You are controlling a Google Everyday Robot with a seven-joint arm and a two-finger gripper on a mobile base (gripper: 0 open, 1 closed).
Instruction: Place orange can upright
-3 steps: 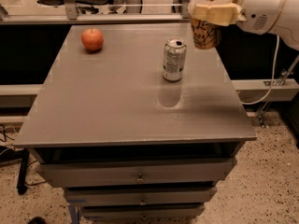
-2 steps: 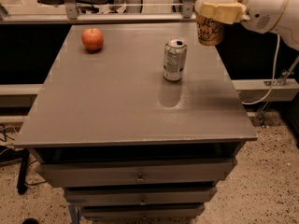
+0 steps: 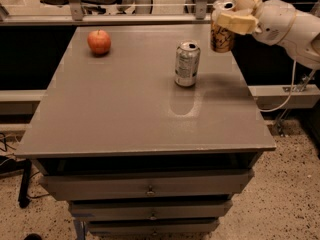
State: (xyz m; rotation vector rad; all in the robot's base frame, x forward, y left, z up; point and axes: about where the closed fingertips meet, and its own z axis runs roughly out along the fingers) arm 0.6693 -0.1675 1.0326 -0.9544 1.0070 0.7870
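Note:
The orange can [image 3: 221,38] is golden-orange with dark and white markings and a silver top. It is upright in the air over the far right edge of the grey table [image 3: 125,119]. My gripper [image 3: 231,15] comes in from the right and is shut on the can's upper part. Its cream fingers [image 3: 236,23] wrap the can near its rim. The can hangs above the tabletop without touching it.
A silver-grey can [image 3: 186,64] stands upright on the table, left of and nearer than the held can. A red apple [image 3: 99,42] lies at the far left. Drawers [image 3: 150,189] sit under the tabletop. A rail runs behind the table.
My gripper has moved slightly right and down with the orange can in it. The silver can and the apple have not moved.

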